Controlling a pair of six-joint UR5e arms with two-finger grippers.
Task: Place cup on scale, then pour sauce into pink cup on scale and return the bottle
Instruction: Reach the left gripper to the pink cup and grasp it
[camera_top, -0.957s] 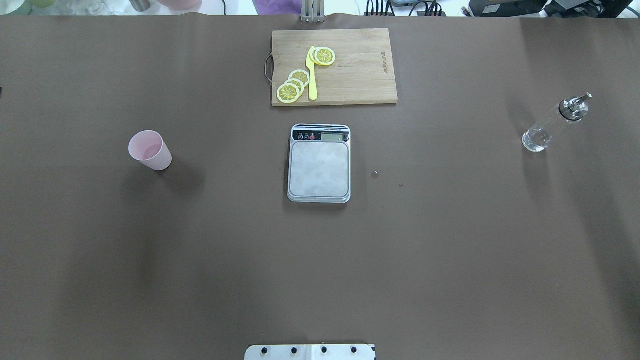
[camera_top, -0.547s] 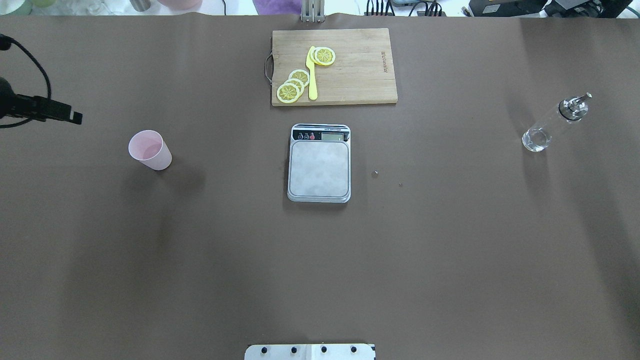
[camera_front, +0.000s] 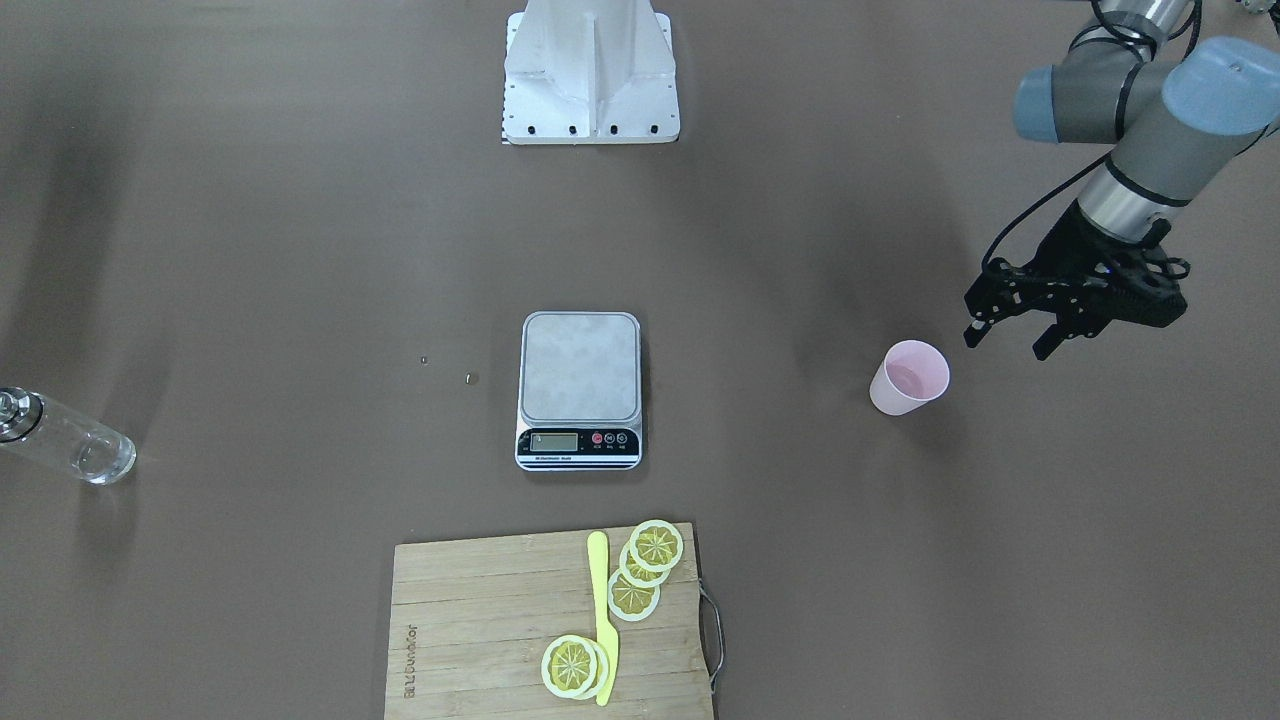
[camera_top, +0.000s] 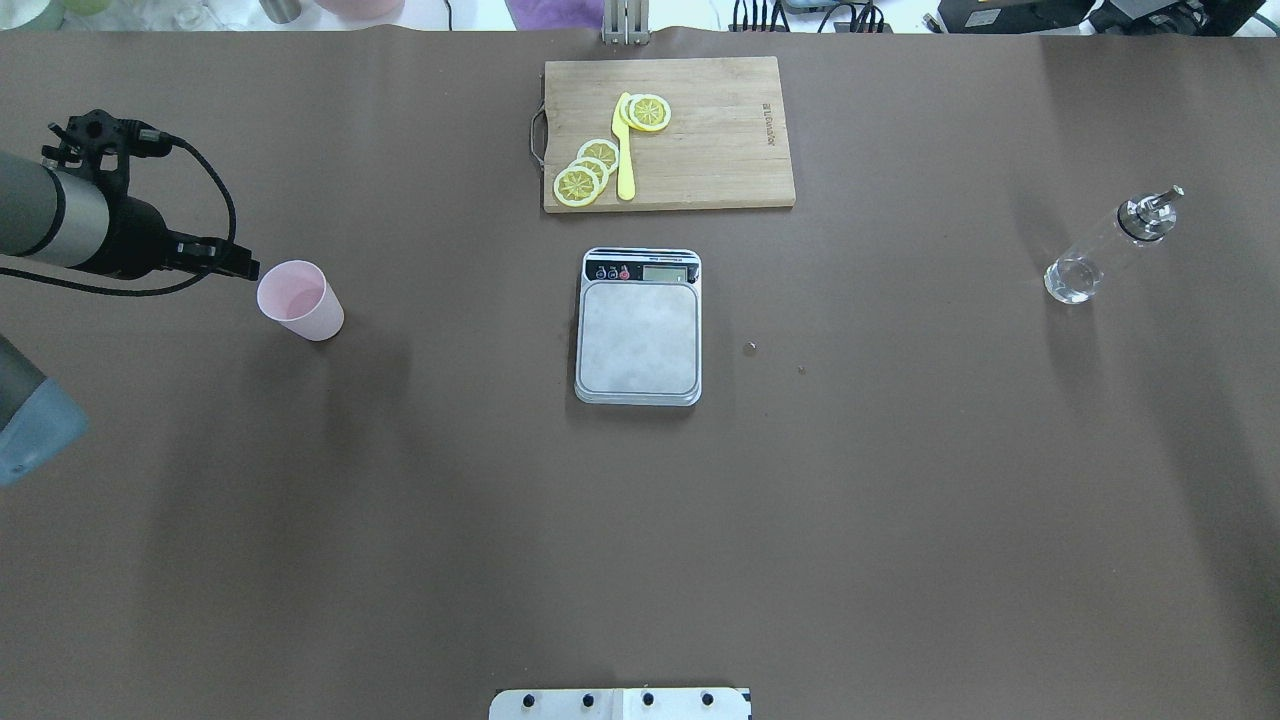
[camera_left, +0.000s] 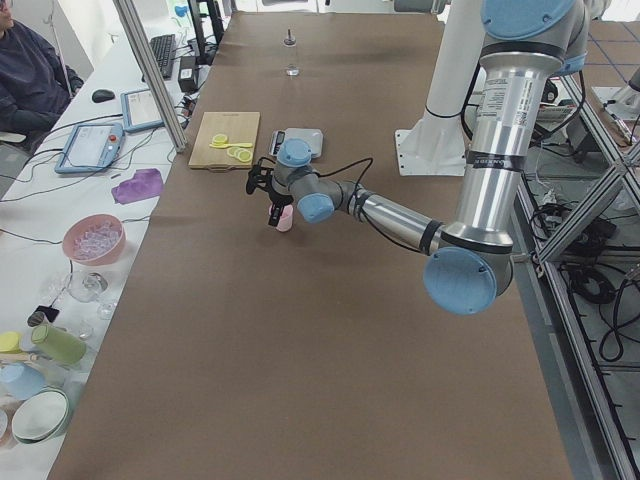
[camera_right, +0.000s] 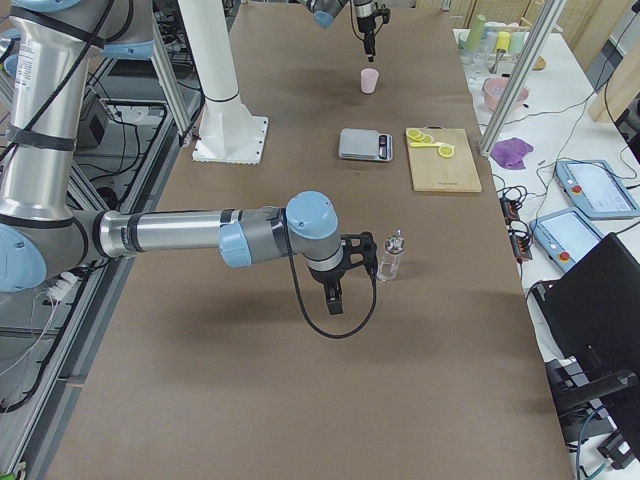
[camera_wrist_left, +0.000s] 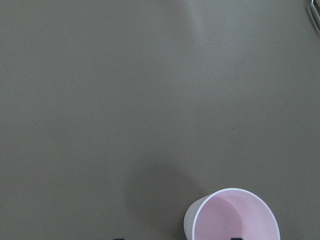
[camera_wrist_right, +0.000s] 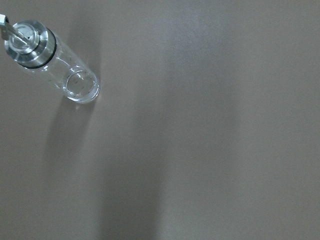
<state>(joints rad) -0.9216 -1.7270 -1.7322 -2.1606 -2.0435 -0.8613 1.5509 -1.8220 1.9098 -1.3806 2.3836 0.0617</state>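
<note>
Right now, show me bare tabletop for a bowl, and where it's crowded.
Widest bare: brown tabletop between the silver-grey rectangular scale and the robot's white base plate. Also bare: between scale and transparent cylindrical bottle, save two tiny specks. Crowded: by the pale pink plastic cup, where the open left gripper hovers; the bamboo cutting board.

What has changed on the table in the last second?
The left gripper has come in from the robot's left side toward the cup and now hangs open just beside it, holding nothing. The cup, scale, bottle and cutting board have not moved.
</note>
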